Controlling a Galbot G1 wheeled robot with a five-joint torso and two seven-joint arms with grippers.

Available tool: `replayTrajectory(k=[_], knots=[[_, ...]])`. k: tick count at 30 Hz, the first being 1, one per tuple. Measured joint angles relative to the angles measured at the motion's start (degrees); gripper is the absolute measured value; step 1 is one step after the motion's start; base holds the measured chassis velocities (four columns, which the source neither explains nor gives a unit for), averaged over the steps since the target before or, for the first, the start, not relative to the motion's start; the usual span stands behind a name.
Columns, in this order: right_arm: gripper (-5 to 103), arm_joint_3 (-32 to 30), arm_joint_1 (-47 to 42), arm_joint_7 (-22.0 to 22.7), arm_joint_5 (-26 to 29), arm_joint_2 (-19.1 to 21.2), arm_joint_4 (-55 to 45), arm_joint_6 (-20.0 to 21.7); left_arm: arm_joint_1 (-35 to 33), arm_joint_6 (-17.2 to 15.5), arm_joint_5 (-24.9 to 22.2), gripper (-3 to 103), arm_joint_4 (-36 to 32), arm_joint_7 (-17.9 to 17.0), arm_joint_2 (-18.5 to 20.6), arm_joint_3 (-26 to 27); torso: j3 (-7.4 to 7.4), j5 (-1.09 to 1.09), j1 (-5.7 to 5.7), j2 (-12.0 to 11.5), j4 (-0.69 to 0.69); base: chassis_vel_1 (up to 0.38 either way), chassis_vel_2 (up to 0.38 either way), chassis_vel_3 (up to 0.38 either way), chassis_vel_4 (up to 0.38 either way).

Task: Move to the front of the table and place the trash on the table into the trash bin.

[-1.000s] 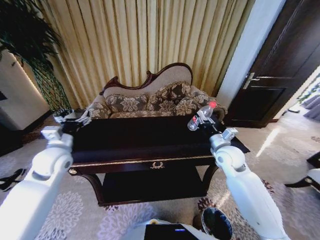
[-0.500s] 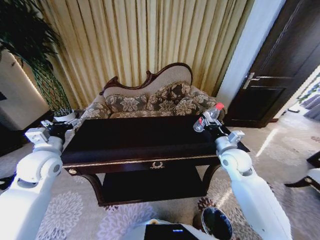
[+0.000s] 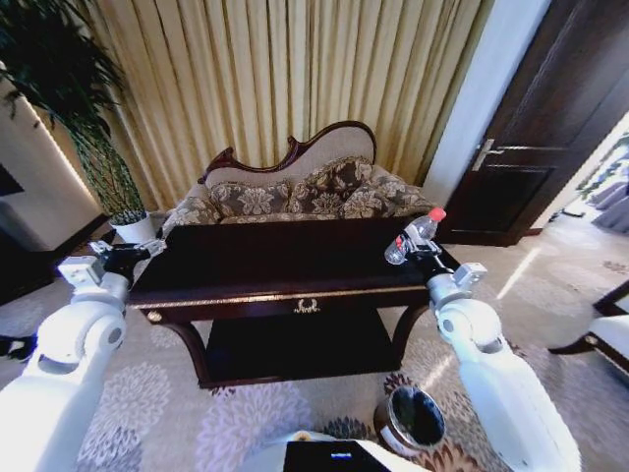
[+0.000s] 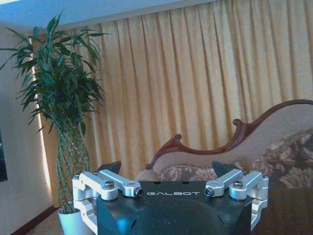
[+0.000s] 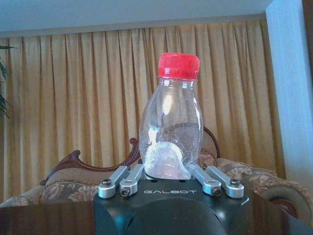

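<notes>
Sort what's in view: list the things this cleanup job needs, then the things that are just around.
Job: bottle held in the right hand, table, trash bin, open left hand.
Bystanders: sofa, plant, curtains, door.

Two thick, smooth white arm shells with rounded joints, the left arm point(image 3: 59, 364) and right arm point(image 3: 501, 374), end in black wrist blocks. Each black gripper body, left gripper point(image 4: 166, 176) and right gripper point(image 5: 170, 171), bears white "GALBOT" lettering between silver linkage bars with dark screws.

Sofa point(image 3: 295, 192) behind the table point(image 3: 285, 265); trash bin point(image 3: 413, 418) before it.
</notes>
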State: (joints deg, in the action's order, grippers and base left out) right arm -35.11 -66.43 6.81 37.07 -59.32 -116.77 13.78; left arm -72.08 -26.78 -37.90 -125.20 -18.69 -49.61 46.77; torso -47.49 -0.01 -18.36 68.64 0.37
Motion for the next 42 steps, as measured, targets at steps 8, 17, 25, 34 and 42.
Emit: replayTrajectory(k=[8, 17, 25, 34, 42], knots=[[27, -0.50, -0.79, 0.00, -0.35, -0.30, 0.20, -0.69, 0.01, 0.12, 0.37, 100, -0.53, 0.09, -0.22, -1.24, 0.01, 0.01, 0.01, 0.01, 0.01, 0.273, -0.265, -0.273, 0.256], [27, 0.98, -0.87, 0.00, -4.47, -2.46, 4.17, -1.53, -0.03, 0.86, 0.41, 100, -0.42, -0.48, -0.30, -1.39, 0.01, 0.01, 0.02, 0.02, 0.00, 0.215, -0.218, -0.217, 0.218], [27, 2.30, -2.27, 0.00, -8.37, -5.55, 14.58, -1.75, -0.48, 1.14, 0.61, 100, -0.68, -0.41, -1.27, -1.19, -0.02, 0.01, -0.02, -0.02, 0.01, 0.025, -0.030, -0.029, 0.030], [27, 4.32, -0.08, -0.01, -14.85, -9.32, 32.68, -4.80, -0.57, 1.27, 0.79, 100, -1.11, -0.34, -1.99, -1.37, 0.00, 0.02, -0.01, -0.02, 0.01, 0.000, 0.000, 0.000, 0.000], [27, 5.49, 7.44, 0.00, -18.61, -13.12, 49.25, -7.70, -0.72, 1.46, 0.97, 100, -1.14, -0.27, -1.99, -1.38, -0.01, 0.00, 0.00, 0.00, 0.01, 0.000, 0.000, 0.000, 0.000]])
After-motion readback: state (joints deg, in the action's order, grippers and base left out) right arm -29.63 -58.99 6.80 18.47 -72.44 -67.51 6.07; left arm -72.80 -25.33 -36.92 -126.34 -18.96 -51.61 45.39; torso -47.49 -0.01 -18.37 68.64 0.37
